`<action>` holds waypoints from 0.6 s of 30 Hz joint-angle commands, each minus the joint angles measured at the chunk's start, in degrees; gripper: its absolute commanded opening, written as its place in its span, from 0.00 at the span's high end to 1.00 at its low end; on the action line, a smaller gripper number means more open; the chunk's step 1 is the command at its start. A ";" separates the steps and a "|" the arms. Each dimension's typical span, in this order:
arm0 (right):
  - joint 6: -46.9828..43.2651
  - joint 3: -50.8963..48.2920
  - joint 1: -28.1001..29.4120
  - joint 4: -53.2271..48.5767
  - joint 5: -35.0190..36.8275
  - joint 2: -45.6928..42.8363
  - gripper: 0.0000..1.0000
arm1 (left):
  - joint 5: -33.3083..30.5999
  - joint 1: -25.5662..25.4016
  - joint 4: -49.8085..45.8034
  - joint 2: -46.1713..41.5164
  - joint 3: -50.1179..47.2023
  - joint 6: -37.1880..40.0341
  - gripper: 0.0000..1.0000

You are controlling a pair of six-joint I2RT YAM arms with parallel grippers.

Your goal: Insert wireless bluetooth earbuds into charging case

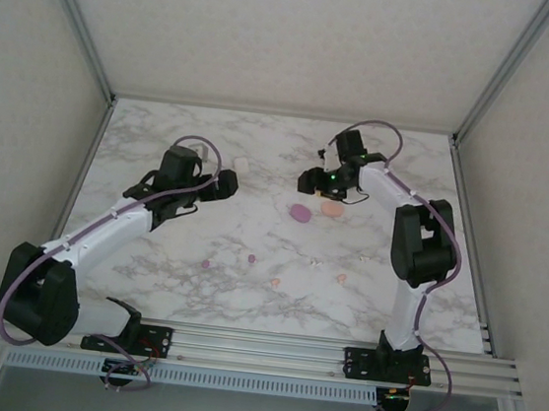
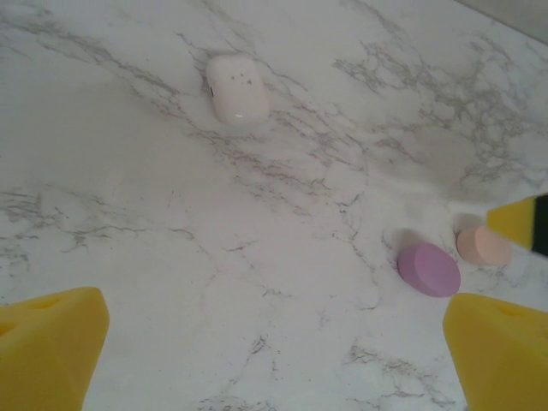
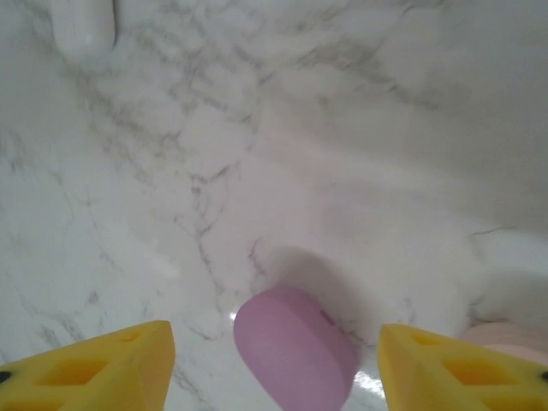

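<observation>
While the right fingers [image 3: 94, 368] hover above the purple case [image 3: 295, 347], spread without gripping, and the left fingers [image 2: 47, 351] hang released, the earbuds [image 1: 252, 258] lie scattered on the near counter [image 1: 147, 280]; closing on the case seems next.

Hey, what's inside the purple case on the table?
Nothing inside can be seen: the purple case lies closed on the marble table, and its shell hides the interior. Several tiny earbuds lie loose on the table, nearer the arm bases.
</observation>
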 commanded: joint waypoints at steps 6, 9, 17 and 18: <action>-10.19 0.92 4.36 -3.70 4.48 2.60 0.29 | -2.54 -0.13 -0.98 -1.64 0.25 1.28 0.00; -11.38 0.77 5.05 -3.71 6.80 3.09 0.26 | -2.54 -0.13 -0.98 -1.47 0.35 1.42 0.00; -14.71 1.31 6.38 -4.95 7.34 5.00 0.26 | -2.65 -0.13 -1.16 -0.59 0.87 1.75 0.00; -15.12 1.31 6.61 -5.31 7.30 5.28 0.26 | -2.55 -0.09 -1.16 -0.45 0.96 1.74 0.00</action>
